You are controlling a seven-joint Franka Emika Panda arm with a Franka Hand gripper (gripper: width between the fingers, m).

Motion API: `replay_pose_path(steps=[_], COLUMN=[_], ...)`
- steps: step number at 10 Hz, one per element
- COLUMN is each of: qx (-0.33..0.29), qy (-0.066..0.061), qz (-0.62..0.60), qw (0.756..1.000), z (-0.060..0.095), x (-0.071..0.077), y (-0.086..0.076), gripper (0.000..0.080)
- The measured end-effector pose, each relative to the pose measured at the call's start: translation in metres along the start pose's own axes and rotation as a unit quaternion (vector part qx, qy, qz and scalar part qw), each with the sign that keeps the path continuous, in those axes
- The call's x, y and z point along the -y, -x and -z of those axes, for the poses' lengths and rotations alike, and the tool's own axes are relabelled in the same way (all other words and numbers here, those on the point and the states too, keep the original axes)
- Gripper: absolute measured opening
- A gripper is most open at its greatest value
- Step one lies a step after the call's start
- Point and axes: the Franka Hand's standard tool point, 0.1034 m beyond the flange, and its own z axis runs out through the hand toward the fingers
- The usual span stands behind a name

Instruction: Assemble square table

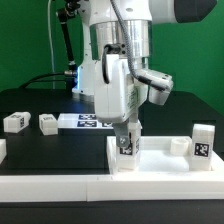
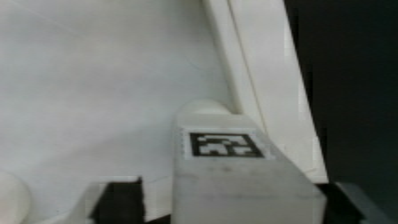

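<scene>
The square panel [image 1: 165, 160] lies white and flat with a raised rim at the front of the exterior view. My gripper [image 1: 127, 133] is shut on a white block leg [image 1: 127, 146] with its tag facing the camera, held upright at the panel's left corner. In the wrist view the leg [image 2: 222, 150] sits between my dark fingers [image 2: 121, 200], over the panel surface [image 2: 89, 80] beside its rim [image 2: 260, 70]. Another tagged leg [image 1: 203, 141] stands upright at the panel's right end. Two more legs [image 1: 15, 122] [image 1: 47, 122] lie on the black table at the left.
The marker board [image 1: 85, 122] lies behind the panel, between the loose legs and my arm. A long white bar [image 1: 50, 186] edges the table's front. A small white cylinder [image 1: 178, 146] sits at the panel's far rim. A black stand and cables rise at the back left.
</scene>
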Motion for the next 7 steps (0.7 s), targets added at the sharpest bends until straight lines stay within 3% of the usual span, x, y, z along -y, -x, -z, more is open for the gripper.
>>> replay_pose_path(steps=[1, 2, 4, 6, 7], qx=[-0.005, -0.009, -0.009, -0.008, -0.009], qy=[0.022, 0.033, 0.035, 0.036, 0.038], qz=[0.110, 0.209, 0.285, 0.349, 0.408], qw=[0.994, 0.977, 0.958, 0.936, 0.912], z=[-0.0003, 0.0010, -0.0002, -0.0002, 0.0001], x=[-0.0045, -0.0034, -0.0060, -0.0054, -0.0051], y=[-0.0025, -0.0013, 0.0059, 0.0033, 0.0027], gripper=[0.0473, 0.0615, 0.0639, 0.0648, 0.0648])
